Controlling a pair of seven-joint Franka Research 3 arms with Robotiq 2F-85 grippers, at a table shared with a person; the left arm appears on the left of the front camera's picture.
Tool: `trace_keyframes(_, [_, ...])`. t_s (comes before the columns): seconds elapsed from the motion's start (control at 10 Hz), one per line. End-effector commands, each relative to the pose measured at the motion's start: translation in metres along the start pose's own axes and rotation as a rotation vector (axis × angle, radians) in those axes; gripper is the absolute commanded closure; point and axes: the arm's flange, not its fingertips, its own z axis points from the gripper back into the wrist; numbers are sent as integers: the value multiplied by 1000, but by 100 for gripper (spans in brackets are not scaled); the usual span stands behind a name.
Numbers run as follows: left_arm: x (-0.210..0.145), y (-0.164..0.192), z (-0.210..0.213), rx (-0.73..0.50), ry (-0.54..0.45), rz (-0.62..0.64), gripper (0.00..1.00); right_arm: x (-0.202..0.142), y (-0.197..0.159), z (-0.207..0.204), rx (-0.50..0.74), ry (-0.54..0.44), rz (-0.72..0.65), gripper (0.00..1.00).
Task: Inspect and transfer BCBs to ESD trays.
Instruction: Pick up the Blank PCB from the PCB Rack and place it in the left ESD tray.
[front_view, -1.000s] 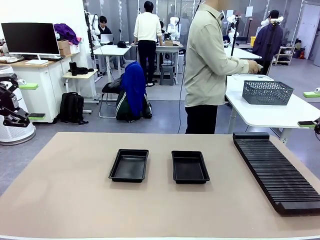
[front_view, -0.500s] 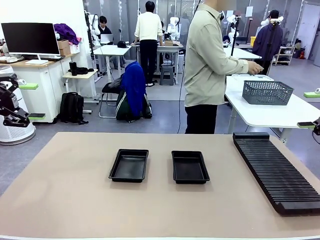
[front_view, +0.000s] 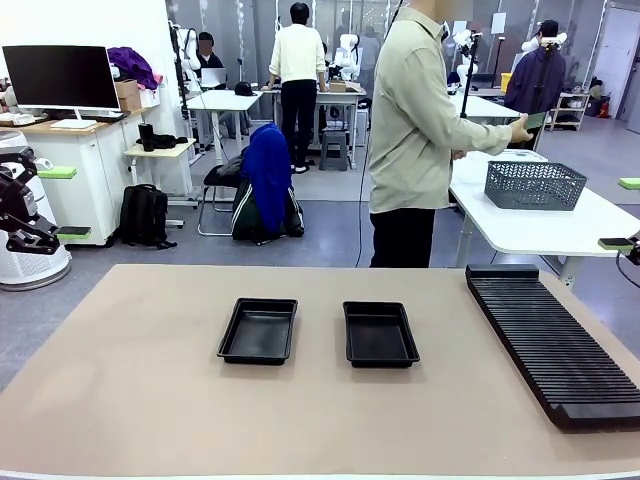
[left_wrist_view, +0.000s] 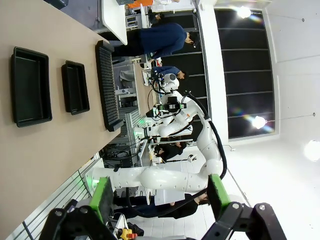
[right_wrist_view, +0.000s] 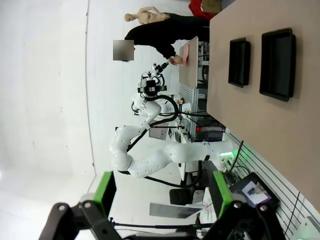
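Two empty black ESD trays (front_view: 258, 330) (front_view: 380, 333) lie side by side mid-table. They also appear in the left wrist view (left_wrist_view: 31, 85) (left_wrist_view: 75, 86) and in the right wrist view (right_wrist_view: 239, 61) (right_wrist_view: 277, 62). The person stands at the far side, turned to a white side table, holding up a thin green BCB (front_view: 536, 120) in one hand. My left gripper (front_view: 65, 202) (left_wrist_view: 160, 195) hangs open off the table's left side, far from the trays. My right gripper (front_view: 622, 213) (right_wrist_view: 162, 195) is open off the right edge. Nothing is between either pair of fingers.
A long black ribbed rack (front_view: 550, 340) (left_wrist_view: 107, 85) runs along the table's right side. A grey mesh basket (front_view: 534, 184) sits on the white side table beyond. The tan tabletop (front_view: 150, 400) lies bare around the trays.
The person's hand has risen from the side table and now holds a green board up. The right gripper shifted slightly; the trays and the left arm are unmoved.
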Motion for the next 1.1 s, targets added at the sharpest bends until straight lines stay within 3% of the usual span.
trace_keyframes(0.0, [0,0,0,0,0,-1,0,9,-1,5,33,23,28,0])
trace_keyframes(1.0, [0,0,0,0,0,-1,0,8,-1,1,37,60,27,0])
